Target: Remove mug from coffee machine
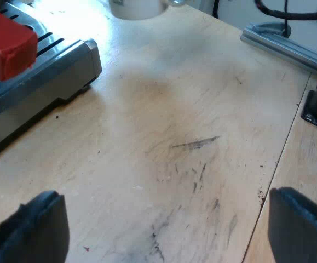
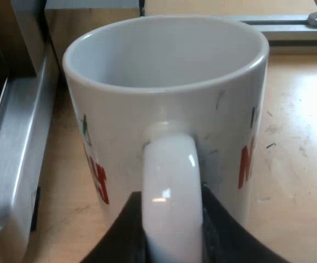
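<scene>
1. Right claw: we see its two black fingers clenched on the mug's handle, one finger on each flank of the loop.
2. Mug: white, with red and green lettering, upright and empty, directly ahead of the right claw. It appears to be held above the bench, and its foot is visible from the left wrist.
3. Espresso machine: its metal base runs just beside the mug, and we see no contact between them.
4. Left claw: released, with its fingers spread wide over bare, scuffed bench and nothing between them.
5. Ahead of the left claw, well apart from it, we see the machine's slotted tray with the holder's red handle end above it.
6. Farther off, past the tray's corner, are the mug's lower wall and a metal rail.
</scene>
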